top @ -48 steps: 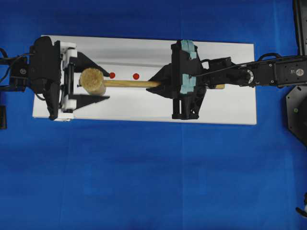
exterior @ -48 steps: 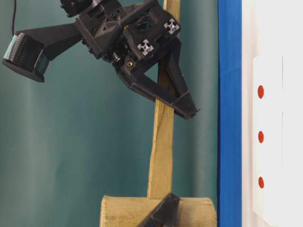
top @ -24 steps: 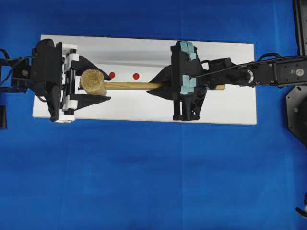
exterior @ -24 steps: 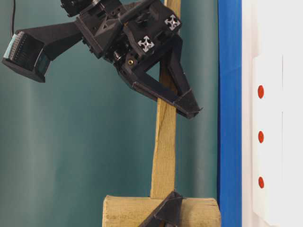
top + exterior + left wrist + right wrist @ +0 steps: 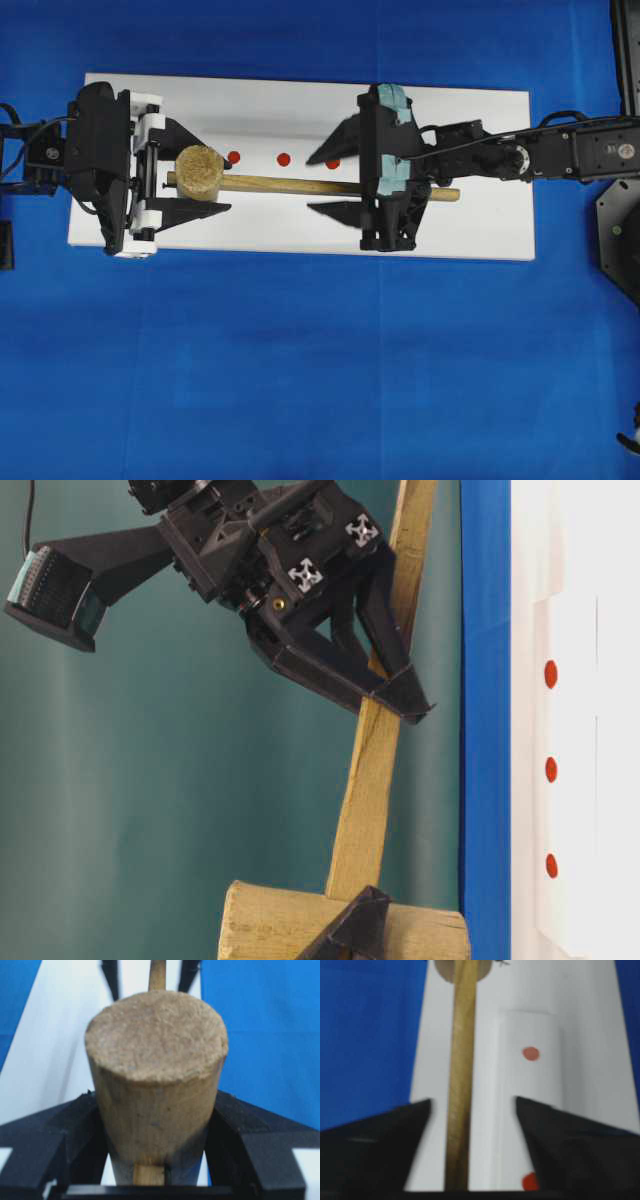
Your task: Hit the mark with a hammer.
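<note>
Gripping the hammer by its thick head, the left gripper alone carries it above the white board – the right gripper stands spread, clear of the handle. With the long handle unsupported, the hammer may sag or twist in that one grip – and land off the red marks.

Rough pale-wood hammer
</note>
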